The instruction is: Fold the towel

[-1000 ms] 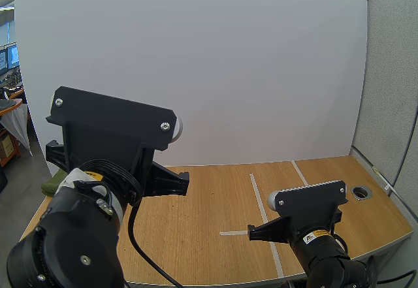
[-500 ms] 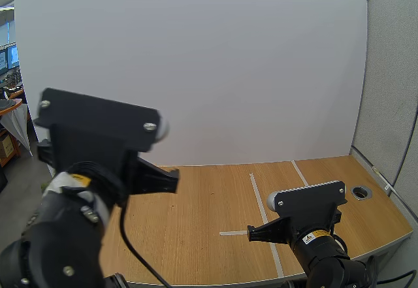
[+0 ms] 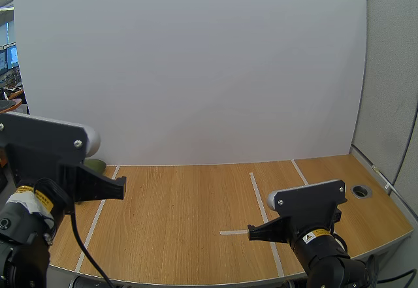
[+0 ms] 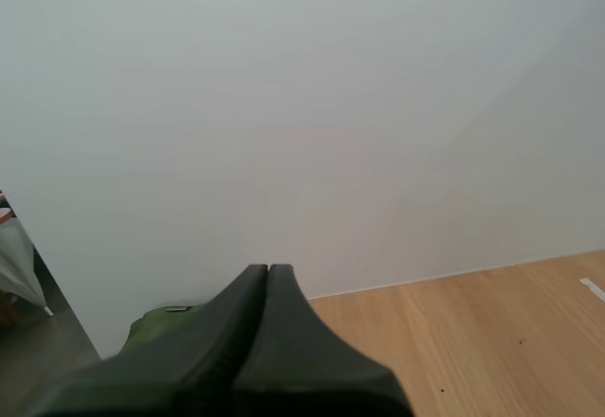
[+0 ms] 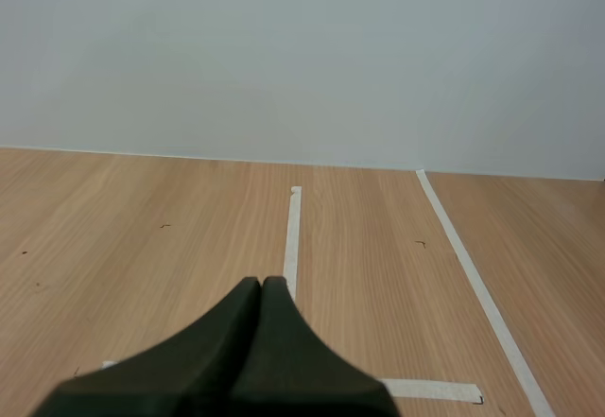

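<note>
From above, an olive lump, probably the towel (image 3: 95, 166), sits at the desk's (image 3: 196, 203) far left edge, with bare wood open beside it. The left hand (image 4: 268, 268), fingers together and empty, has the towel just ahead-left, likely lined up for a reach. The right hand (image 5: 262, 281), also closed on nothing, hangs over tape lines (image 5: 292, 237), out of the way.

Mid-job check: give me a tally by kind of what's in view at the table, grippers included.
Grippers: 2 (left gripper, right gripper, both shut on nothing)
Green towel: 1
White tape strips: 4
Cable hole: 1
Total: 8
</note>
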Robot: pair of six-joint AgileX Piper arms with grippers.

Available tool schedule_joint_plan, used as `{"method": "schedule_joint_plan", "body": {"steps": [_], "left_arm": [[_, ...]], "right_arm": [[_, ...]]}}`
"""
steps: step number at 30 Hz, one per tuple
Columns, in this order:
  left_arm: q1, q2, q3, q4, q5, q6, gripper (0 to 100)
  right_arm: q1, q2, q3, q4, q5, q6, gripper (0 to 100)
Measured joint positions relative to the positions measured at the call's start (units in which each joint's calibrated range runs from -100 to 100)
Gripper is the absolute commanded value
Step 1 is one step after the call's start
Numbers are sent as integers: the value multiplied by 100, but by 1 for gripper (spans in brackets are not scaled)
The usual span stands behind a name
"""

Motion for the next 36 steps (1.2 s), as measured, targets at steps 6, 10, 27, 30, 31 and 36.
{"method": "schedule_joint_plan", "body": {"steps": [6,10,27,30,31,36], "left_arm": [[-213,0,345,1023,117,-715,0],[-213,0,556,1332,118,-1383,0],[434,0,629,756,-56,-1610,0],[655,0,649,381,-131,-1610,0],[673,0,663,347,-205,-1610,0],[743,0,1105,253,-1423,-1446,0]], "right_arm": [[0,0,0,0,0,0,0],[0,0,0,0,0,0,0],[0,0,0,0,0,0,0],[0,0,0,0,0,0,0],[0,0,0,0,0,0,0],[0,0,0,0,0,0,0]]}}
